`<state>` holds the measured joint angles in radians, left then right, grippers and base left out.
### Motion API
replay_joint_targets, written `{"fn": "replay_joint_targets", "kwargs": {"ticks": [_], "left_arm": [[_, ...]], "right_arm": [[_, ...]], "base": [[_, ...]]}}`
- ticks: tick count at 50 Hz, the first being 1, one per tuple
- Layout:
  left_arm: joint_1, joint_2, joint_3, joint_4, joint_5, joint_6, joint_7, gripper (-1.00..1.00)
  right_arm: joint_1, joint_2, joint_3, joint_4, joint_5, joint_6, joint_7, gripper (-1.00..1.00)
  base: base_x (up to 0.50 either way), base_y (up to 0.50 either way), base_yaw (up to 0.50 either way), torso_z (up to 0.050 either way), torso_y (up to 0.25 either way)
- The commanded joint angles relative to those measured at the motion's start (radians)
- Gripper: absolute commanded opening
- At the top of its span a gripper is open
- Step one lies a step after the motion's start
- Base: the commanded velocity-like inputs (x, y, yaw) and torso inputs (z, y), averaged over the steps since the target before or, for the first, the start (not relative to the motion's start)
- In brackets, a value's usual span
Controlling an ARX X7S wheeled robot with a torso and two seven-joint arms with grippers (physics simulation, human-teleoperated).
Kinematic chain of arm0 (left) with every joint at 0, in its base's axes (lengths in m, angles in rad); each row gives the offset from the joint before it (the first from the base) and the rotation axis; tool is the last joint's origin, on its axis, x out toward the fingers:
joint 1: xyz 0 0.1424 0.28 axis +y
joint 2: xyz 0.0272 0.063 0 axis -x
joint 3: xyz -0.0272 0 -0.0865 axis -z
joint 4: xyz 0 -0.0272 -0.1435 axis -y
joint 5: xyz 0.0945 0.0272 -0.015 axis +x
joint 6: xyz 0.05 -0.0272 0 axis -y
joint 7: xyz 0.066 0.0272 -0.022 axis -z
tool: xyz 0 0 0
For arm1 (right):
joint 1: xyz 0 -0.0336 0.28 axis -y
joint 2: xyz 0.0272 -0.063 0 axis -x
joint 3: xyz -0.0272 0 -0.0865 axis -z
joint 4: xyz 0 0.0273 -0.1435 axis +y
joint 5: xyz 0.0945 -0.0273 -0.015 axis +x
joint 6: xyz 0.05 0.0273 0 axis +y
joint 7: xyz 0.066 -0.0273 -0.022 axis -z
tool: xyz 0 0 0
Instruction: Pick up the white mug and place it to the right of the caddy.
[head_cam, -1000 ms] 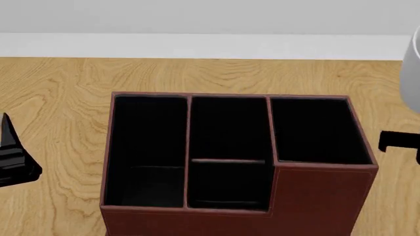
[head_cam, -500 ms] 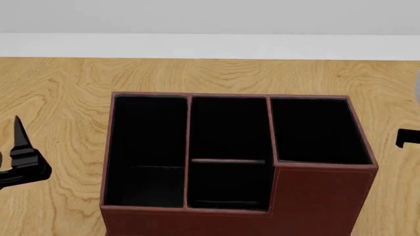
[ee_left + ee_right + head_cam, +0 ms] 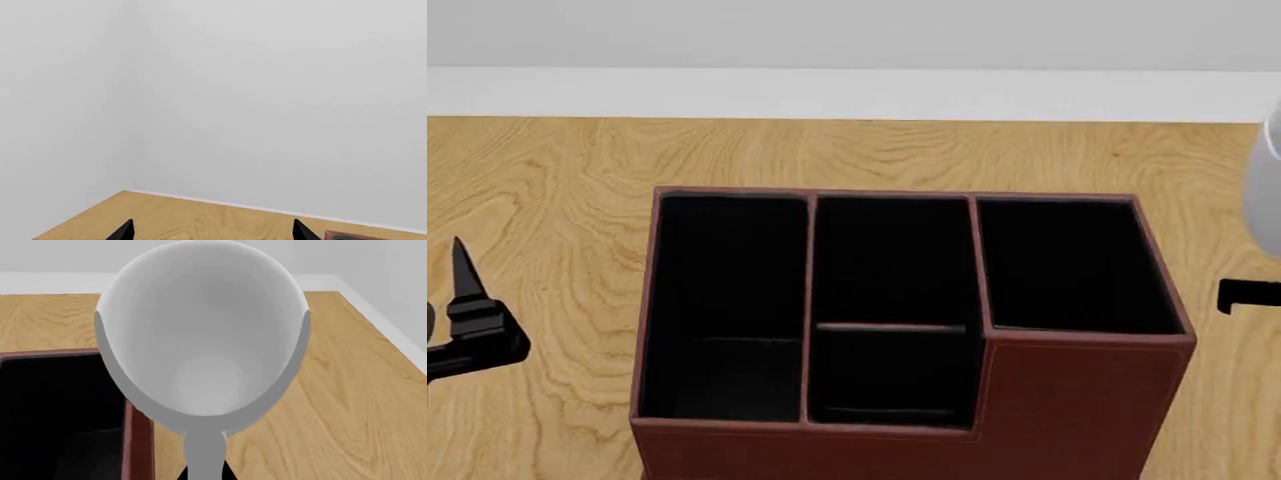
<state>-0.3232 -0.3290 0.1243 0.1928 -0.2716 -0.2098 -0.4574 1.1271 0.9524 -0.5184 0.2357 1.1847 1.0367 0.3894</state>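
The reddish-brown caddy [image 3: 894, 320] with black-lined compartments fills the middle of the head view. The white mug [image 3: 200, 340] fills the right wrist view, its mouth facing the camera and its handle [image 3: 203, 452] pinched between my right gripper's [image 3: 203, 475] dark fingertips. It hangs above the table just right of the caddy's corner [image 3: 137, 425]. In the head view only a sliver of the mug [image 3: 1268, 190] and of the right gripper [image 3: 1248, 296] show at the right edge. My left gripper [image 3: 467, 320] hovers left of the caddy, open and empty; its tips [image 3: 123, 231] show in the left wrist view.
The wooden table [image 3: 868, 150] runs back to a white wall [image 3: 854, 30]. The table's right edge [image 3: 380, 325] lies close beyond the mug. The left wrist view looks at the room corner and the table's far left corner [image 3: 127, 192].
The mug had nearly slipped out of the head view's right edge half a second ago and now shows more there. The right gripper's sliver shifted a little. The left gripper moved a little toward the caddy, then nearly held.
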Motion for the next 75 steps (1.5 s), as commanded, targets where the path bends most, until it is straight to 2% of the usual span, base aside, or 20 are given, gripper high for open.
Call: {"fn": "replay_joint_targets", "kwargs": {"ticks": [1,41,59,75], "left_arm": [[0.004,0.004,0.002,-0.005,0.006,-0.002,-0.016,1.0],[0.008,0.003,0.022,-0.032,0.011,0.003,-0.026,1.0],[-0.009,0.005,0.043,-0.048,0.019,0.003,-0.024,1.0],[-0.011,0.005,0.044,-0.059,0.014,0.012,-0.024,1.0]], "right_arm": [[-0.003,-0.041,-0.059,0.091,-0.125,-0.079,-0.112,-1.0],[-0.056,-0.146,-0.127,0.327,-0.244,-0.245,-0.237,-1.0],[-0.099,-0.15,-0.121,0.428,-0.263,-0.323,-0.282,-1.0],[-0.103,-0.177,-0.128,0.476,-0.265,-0.31,-0.282,-1.0]], "base": [[0.0,0.0,0.0,0.0,0.0],[0.0,0.0,0.0,0.0,0.001],[0.0,0.0,0.0,0.0,0.001],[0.0,0.0,0.0,0.001,0.0]]}}
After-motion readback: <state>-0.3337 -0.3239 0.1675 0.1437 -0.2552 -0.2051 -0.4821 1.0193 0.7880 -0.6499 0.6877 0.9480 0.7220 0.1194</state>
